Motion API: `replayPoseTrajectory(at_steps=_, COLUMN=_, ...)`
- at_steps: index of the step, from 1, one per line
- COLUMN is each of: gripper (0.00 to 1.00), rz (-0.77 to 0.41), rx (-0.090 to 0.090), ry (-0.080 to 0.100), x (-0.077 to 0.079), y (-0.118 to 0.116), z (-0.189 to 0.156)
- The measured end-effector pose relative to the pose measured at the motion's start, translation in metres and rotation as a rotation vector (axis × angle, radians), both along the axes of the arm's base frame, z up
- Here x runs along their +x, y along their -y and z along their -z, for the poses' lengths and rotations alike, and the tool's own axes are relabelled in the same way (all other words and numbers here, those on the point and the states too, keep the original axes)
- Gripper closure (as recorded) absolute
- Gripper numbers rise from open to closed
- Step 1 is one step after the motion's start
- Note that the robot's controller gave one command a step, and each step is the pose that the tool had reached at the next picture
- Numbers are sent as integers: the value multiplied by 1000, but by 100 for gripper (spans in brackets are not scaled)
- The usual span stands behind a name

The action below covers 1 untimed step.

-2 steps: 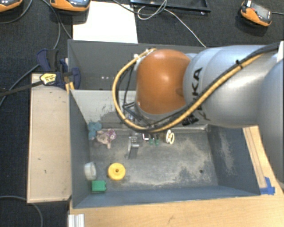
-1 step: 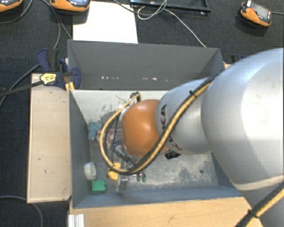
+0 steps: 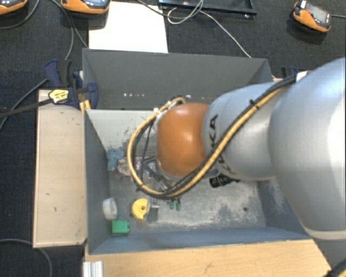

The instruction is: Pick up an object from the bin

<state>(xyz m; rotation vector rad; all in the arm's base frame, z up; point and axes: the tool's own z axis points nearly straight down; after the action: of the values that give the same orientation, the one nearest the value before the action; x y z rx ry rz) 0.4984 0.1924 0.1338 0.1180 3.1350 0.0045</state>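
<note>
Currently low over the bin's (image 3: 178,81) near-left floor, since the loose bits cluster there. My gripper (image 3: 154,209) sits just beside the yellow piece (image 3: 140,209), probably the target. The grey roll (image 3: 110,208) and green block (image 3: 120,227) are near. The orange cover (image 3: 181,139) hides my grip, so I can't tell its state.

I am working in what looks like a robotics lab test cell. A large silver industrial arm (image 3: 281,130), with an orange cover (image 3: 181,140) and a yellow-black cable (image 3: 243,116) strapped along it, reaches into a grey metal bin (image 3: 178,76) with a scuffed floor. The bin sits on dark carpet (image 3: 32,48), where loose black cables (image 3: 221,27) and orange-and-black devices (image 3: 312,15) lie about.
</note>
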Motion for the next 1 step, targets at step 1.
replayPoseTrajectory(at_steps=1, gripper=0, rz=-186, rx=0, ry=-3, x=-4, y=2, z=34)
